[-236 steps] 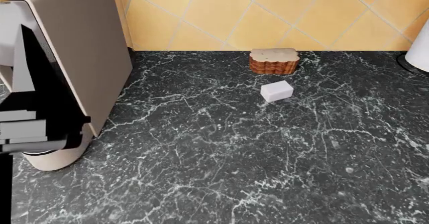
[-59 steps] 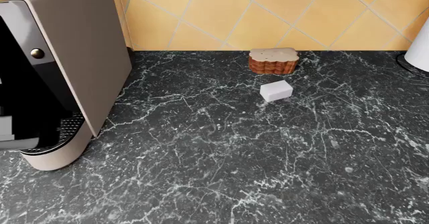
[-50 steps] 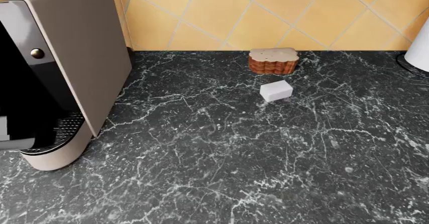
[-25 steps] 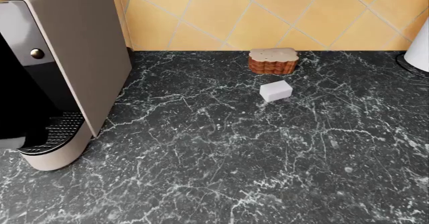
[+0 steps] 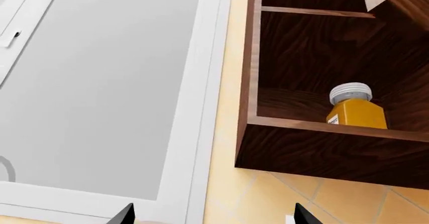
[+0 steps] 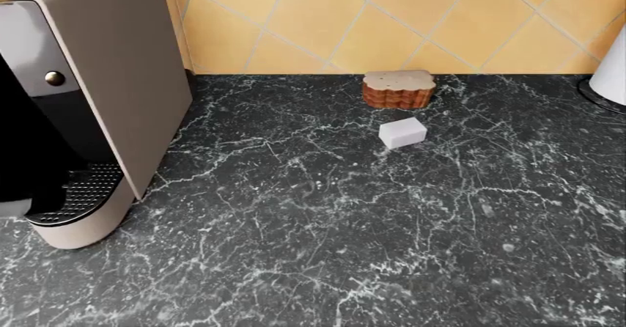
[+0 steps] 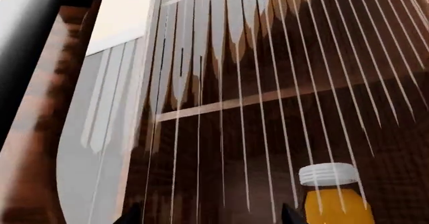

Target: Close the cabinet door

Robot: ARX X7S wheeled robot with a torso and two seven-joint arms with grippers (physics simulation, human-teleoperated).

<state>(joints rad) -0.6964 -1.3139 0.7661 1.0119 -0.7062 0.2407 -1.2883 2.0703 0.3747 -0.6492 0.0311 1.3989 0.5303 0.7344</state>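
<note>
Left wrist view shows the open cabinet (image 5: 322, 148) holding a jar (image 5: 355, 108); both grippers' fingertips stand apart, empty.

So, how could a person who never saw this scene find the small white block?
Look at the black marble counter below the yellow tiled wall. Toward the back sits a brown scalloped container; the white block lies just in front of it, apart, plain and flat-sided.
</note>
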